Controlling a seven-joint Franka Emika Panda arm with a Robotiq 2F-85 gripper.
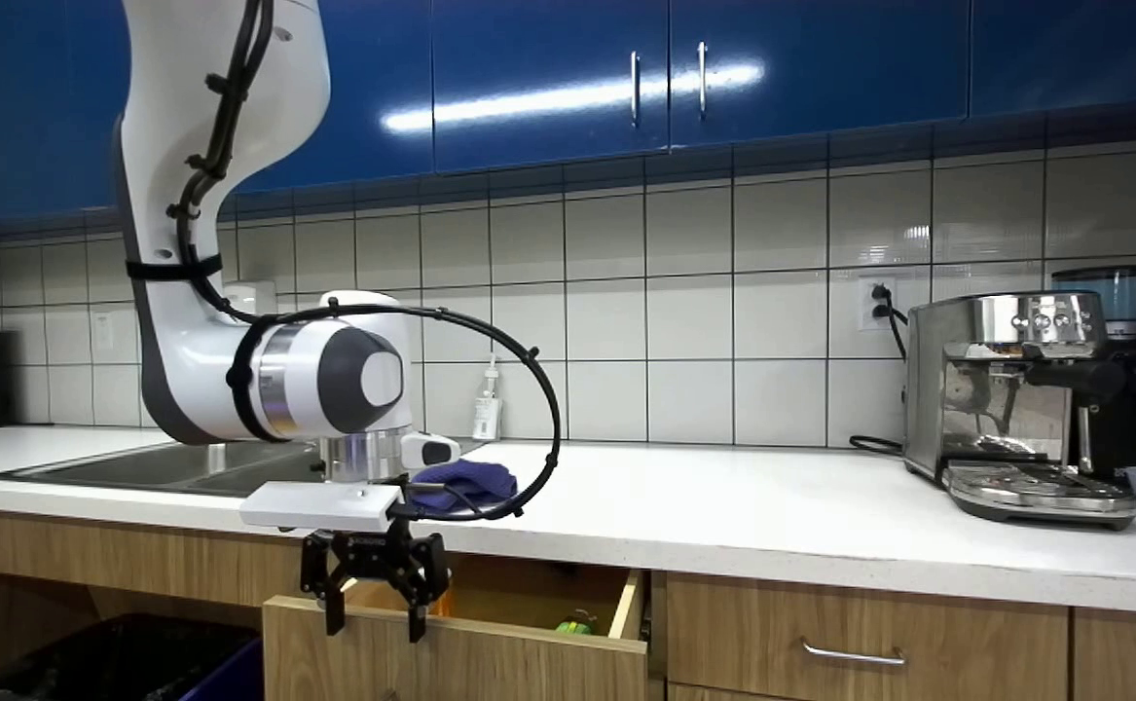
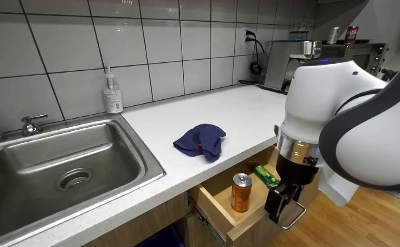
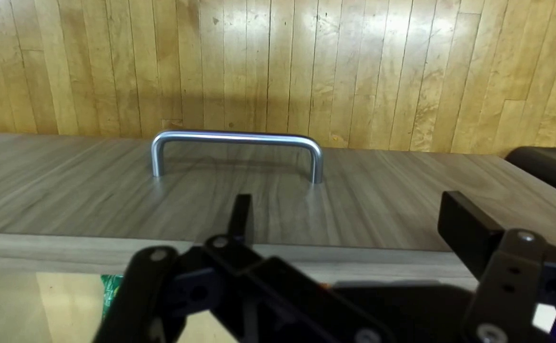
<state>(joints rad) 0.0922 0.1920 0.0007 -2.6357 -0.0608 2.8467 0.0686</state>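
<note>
The drawer point(image 1: 529, 670) stands pulled out from beneath the counter point(image 2: 247, 111), its bar handle point(image 3: 237, 137) ungripped. I have the gripper point(image 1: 376, 621) hanging at the drawer's front, near that handle, spread wide with nothing in its grasp; whether it touches that front, I can't tell. Inside, an orange drink can point(image 2: 241, 193) stands upright and a green-wrapped packet point(image 2: 265, 175) lies near it. Farther out, a crumpled purple cloth point(image 2: 211, 137) rests on the counter near the sink point(image 2: 62, 152), and a pump bottle point(image 2: 113, 98) stands at the sink's back corner.
</note>
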